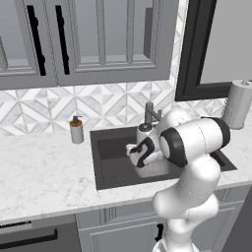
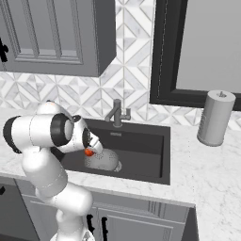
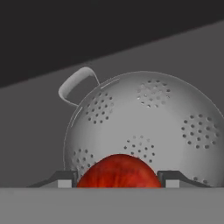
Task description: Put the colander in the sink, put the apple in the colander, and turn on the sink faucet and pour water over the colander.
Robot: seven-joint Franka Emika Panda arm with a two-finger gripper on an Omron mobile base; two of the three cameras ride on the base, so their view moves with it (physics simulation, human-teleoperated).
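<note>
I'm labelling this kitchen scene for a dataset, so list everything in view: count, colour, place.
sink: one, dark charcoal, set in the counter.
colander: one, grey metal, in the sink.
apple: one, red, between the fingertips, above the colander.
faucet: one, dark grey, behind the sink.
soap dispenser: one, grey with brown top, left of the sink.
paper towel roll: one, grey, right of the sink.
counter: one, white marble.
cabinets: grey, above the counter.
gripper: one, dark tips, closed on the apple.
</note>
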